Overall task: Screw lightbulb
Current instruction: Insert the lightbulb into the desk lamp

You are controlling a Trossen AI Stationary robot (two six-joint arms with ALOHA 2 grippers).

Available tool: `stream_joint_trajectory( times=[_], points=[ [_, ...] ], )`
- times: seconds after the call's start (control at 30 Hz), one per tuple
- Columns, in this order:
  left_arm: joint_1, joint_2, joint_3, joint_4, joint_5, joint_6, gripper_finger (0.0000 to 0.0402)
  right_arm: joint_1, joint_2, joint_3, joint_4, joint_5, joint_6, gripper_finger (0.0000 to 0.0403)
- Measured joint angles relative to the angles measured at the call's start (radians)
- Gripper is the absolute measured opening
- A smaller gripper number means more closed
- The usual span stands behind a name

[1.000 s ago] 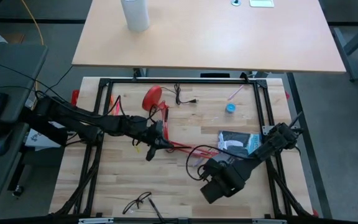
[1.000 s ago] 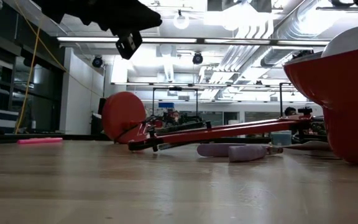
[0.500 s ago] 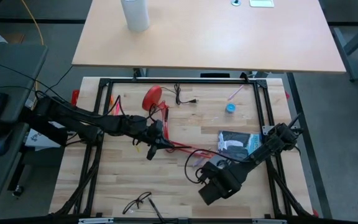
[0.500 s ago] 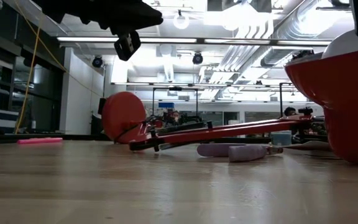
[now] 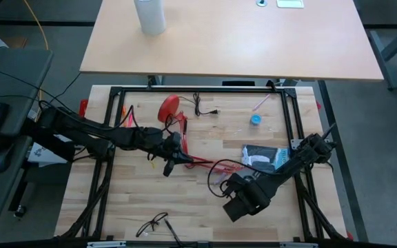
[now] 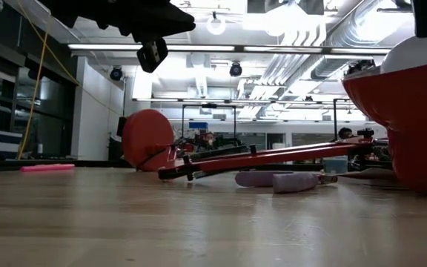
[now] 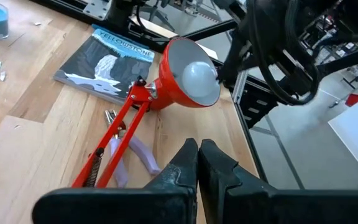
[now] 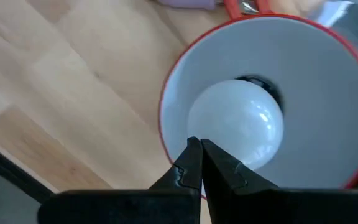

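Lightbulb [image 8: 238, 124] seated inside red lamp shade [image 7: 173, 93], lamp lying on tabletop [image 5: 185, 200]. Right gripper [image 8: 196, 163] has shifted back toward shade since half-second ago, fingers closed, empty, just before bulb. Left gripper [image 7: 197, 163] closed, hovering over lamp arm. Bulb likely in socket; tightness unclear.

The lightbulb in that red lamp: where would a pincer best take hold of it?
Probably the lightbulb's rounded globe, coming straight in through the open mouth of the red shade. The cone surrounds its sides and hides the base, so only the dome is exposed.
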Motion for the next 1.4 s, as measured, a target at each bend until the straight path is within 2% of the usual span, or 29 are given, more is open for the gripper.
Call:
stream_joint_trajectory(
  times=[0.2, 0.7, 0.93, 1.13, 1.27, 1.4],
  points=[
    [0.003, 0.0, 0.0, 0.0, 0.0, -0.001, 0.0, -0.008, -0.009, 0.0, -0.06, -0.014, -0.017, 0.0],
    [0.006, -0.002, 0.0, 0.005, -0.003, 0.026, 0.0, -0.006, -0.017, 0.0, -0.059, 0.015, 0.035, 0.0],
    [0.06, -0.04, 0.0, 0.011, 0.0, 0.073, 0.0, 0.02, -0.087, 0.0, -0.059, 0.09, 0.162, 0.0],
    [0.109, -0.053, 0.036, 0.005, 0.004, 0.152, 0.0, 0.039, -0.112, 0.0, -0.027, 0.073, 0.171, 0.0002],
    [0.122, -0.054, 0.061, 0.006, 0.021, 0.233, 0.0, 0.027, -0.108, 0.0, 0.022, 0.018, 0.112, 0.0031],
    [0.122, -0.053, 0.07, -0.002, 0.024, 0.285, 0.0, 0.007, -0.107, 0.0, 0.029, -0.018, 0.048, 0.0096]
  ],
)
